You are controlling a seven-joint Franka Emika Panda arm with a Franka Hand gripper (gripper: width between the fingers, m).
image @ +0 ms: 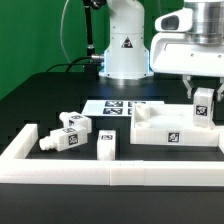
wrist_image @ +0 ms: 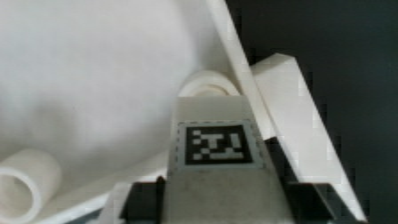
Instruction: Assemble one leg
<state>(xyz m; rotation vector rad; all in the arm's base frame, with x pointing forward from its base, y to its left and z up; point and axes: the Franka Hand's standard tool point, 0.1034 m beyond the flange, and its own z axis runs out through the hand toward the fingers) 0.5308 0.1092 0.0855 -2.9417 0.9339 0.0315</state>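
My gripper (image: pixel 203 112) is shut on a leg (image: pixel 204 100), a small white square post with a black-and-white tag. It holds the leg upright at the exterior view's right, over the right end of the wide white tabletop piece (image: pixel 165 130). In the wrist view the leg (wrist_image: pixel 215 135) runs between my dark fingers (wrist_image: pixel 148 200), its far end near a round socket (wrist_image: pixel 217 88) in a corner of the tabletop piece (wrist_image: pixel 89 90). I cannot tell whether the leg touches the socket. Three more legs (image: pixel 75 122), (image: pixel 60 140), (image: pixel 107 146) lie loose on the left.
The marker board (image: pixel 120 107) lies behind the tabletop piece, in front of the robot base (image: pixel 125 50). A white raised rim (image: pixel 100 172) runs along the front and the left side of the work area. Another round socket (wrist_image: pixel 18 178) shows in the wrist view.
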